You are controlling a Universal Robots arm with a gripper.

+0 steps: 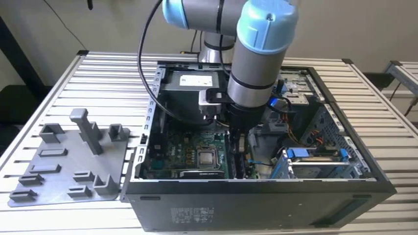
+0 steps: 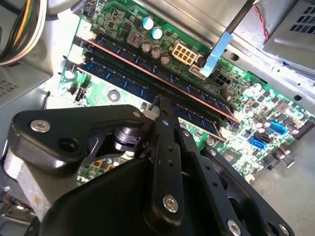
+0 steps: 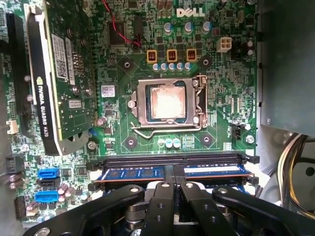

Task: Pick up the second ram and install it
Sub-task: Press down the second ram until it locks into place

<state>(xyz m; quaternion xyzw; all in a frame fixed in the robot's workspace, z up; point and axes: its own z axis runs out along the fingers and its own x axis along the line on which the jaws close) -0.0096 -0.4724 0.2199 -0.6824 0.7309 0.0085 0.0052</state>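
Reaching into the open computer case (image 1: 261, 200), at 3 o'clock from the processor socket (image 1: 207, 157) in the exterior view. Bearing down with the gripper (image 2: 162, 104), fingers closed together and clasping nothing, on the upper edge of the second ram (image 3: 133, 173), standing in its motherboard slot. Judging pressing-in under way; full seating and latching not confirmable.

You see a ribbed metal table (image 1: 98, 73) filling most of the exterior view, a pale wall (image 1: 98, 24) behind it, and a second table's edge (image 1: 406, 73) at right.
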